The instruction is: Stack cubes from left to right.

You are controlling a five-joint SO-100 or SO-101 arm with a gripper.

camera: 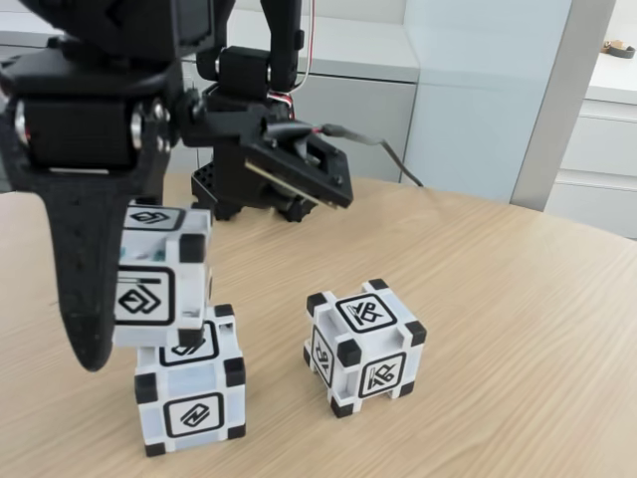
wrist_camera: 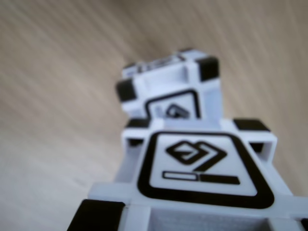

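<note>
above lower cube (camera: pixel 191 398), end effector (camera: pixel 139 344) clamped on upper cube (camera: pixel 159 284) (offset); third cube (camera: pixel 363 344) apart.

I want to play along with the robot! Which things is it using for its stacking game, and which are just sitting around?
Part of the job:
- white plastic cube with black corners held up high
- same kind of cube beneath it
- third matching cube standing apart
- black claw

Just around:
- light wooden table
- grey cabinets behind

No readable text; cubes (camera: pixel 363 346) bear only, seemingly, abstract glyphs.
</note>
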